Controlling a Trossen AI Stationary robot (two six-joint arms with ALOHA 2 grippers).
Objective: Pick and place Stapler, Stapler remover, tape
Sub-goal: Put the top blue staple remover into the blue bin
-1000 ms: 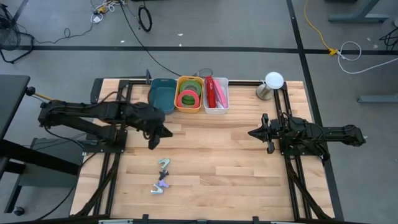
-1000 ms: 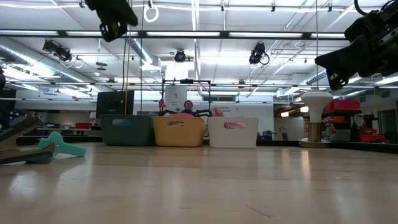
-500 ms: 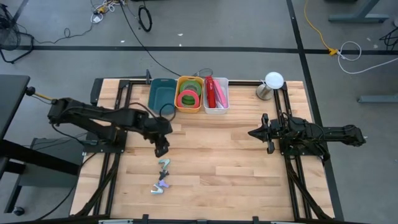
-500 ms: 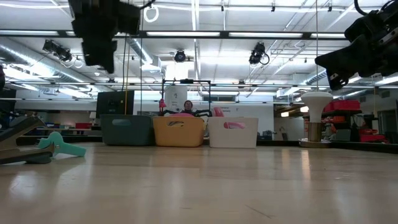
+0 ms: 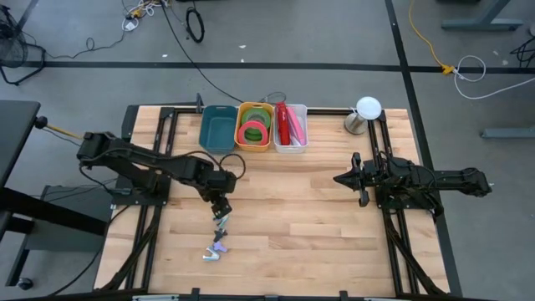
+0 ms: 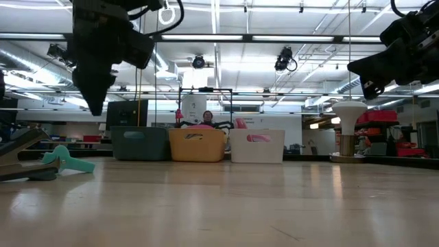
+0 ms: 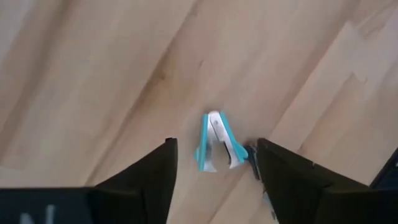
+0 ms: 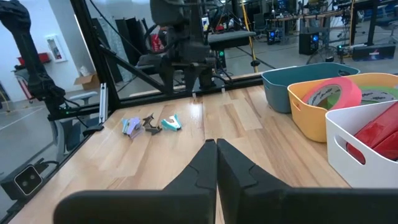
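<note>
A teal-and-white stapler remover (image 7: 217,149) lies flat on the wooden table (image 5: 301,226), with a dark one (image 7: 251,155) right beside it. In the high view the teal remover (image 5: 221,220) lies near the table's front left, and a purple one (image 5: 214,251) lies nearer the front edge. My left gripper (image 5: 220,204) hovers open above the teal remover, one finger on either side of it in the left wrist view (image 7: 214,146), touching nothing. The green tape (image 5: 253,133) lies in the yellow bin (image 5: 240,125) with a pink roll. The red stapler (image 5: 285,124) lies in the white bin. My right gripper (image 5: 338,178) waits shut at the right.
Three bins stand in a row at the far edge: teal (image 5: 216,130), yellow, white (image 5: 301,125). A white lamp-like stand (image 5: 366,109) is at the far right corner. Bare wood lies between the two arms.
My left gripper has gone from beside the teal bin toward the table's near edge and down, and now stands over the teal stapler remover. The removers have not moved.
</note>
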